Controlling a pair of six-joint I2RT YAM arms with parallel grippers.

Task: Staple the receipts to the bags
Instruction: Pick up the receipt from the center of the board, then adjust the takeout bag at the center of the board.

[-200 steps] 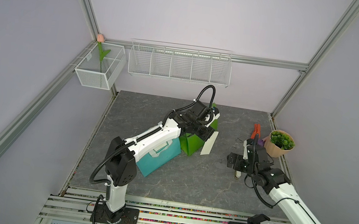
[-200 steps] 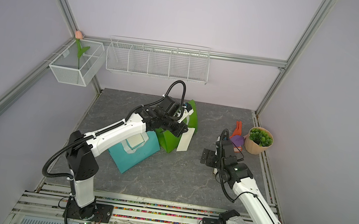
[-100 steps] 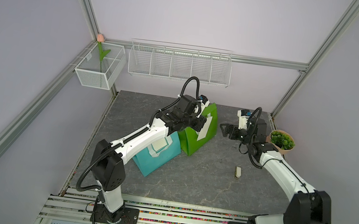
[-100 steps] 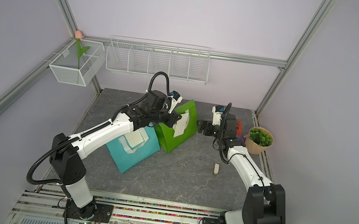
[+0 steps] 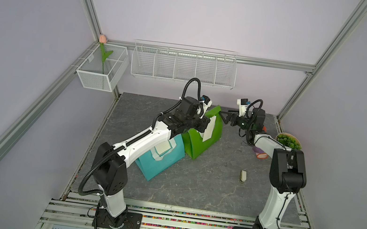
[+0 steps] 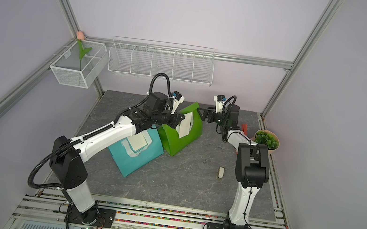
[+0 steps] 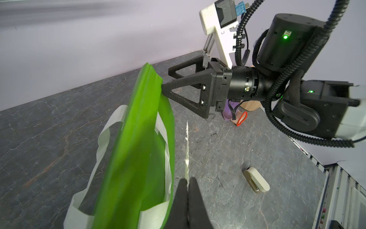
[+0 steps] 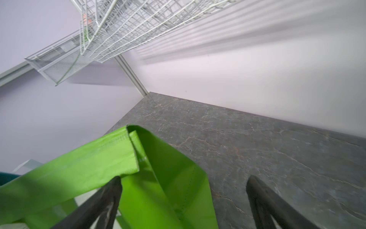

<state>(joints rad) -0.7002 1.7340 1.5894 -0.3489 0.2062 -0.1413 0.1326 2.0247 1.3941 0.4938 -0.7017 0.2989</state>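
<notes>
Receipt [image 7: 187,150] shows edge-on in the left wrist view, pinched in the closed left gripper [image 7: 187,180] beside the green bag [image 7: 136,138]. The right wrist view shows the right gripper [image 8: 184,178] spread wide, empty, at the bag's top fold. In both top views the teal bag [image 5: 167,167] lies at 8 o'clock of it, stapler [image 5: 243,176] at 4 o'clock, on the grey bench [image 5: 191,190] between lilac walls [image 5: 193,10].

Potted plant [image 5: 288,141] at three o'clock on the desk [image 5: 191,190]; wire rack [image 5: 183,67] at twelve; mesh bin [image 5: 95,79] with tulip [image 5: 102,39] at ten.
</notes>
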